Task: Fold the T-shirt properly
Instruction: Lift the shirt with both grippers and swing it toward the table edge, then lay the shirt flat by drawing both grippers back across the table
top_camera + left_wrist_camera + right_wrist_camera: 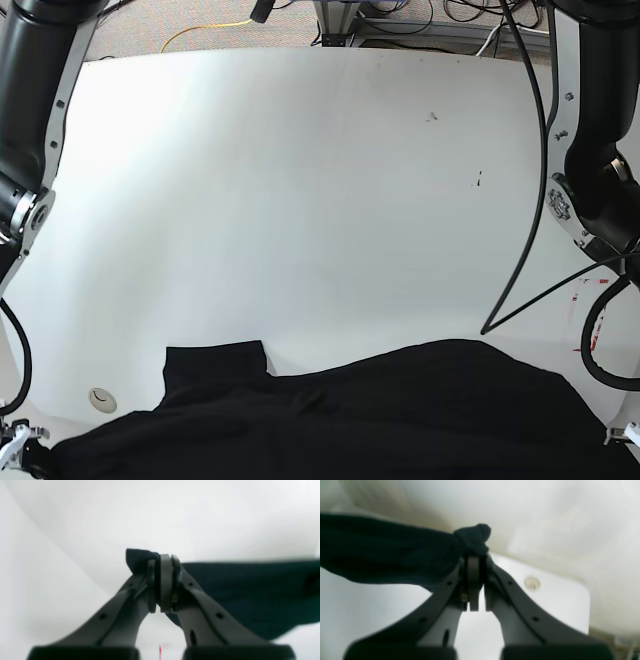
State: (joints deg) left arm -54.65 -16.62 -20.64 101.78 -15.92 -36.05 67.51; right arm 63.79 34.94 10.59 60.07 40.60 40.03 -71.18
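The black T-shirt [350,420] is held up in the air between my grippers, over the near edge of the white table [300,200], with a sleeve [215,365] sticking out at the left. No print shows. In the left wrist view my left gripper [163,562] is shut on a bunched edge of the T-shirt [250,592], which stretches away to the right. In the right wrist view my right gripper [476,557] is shut on a bunched tip of the T-shirt [382,552], which stretches away to the left. Both hold the cloth lifted off the table.
A small round hole [100,399] sits in the table near the left front; it also shows in the right wrist view [532,583]. Black cables [530,200] hang at the right. Small red marks [585,340] lie by the right edge. Carpet and wires lie beyond the far edge.
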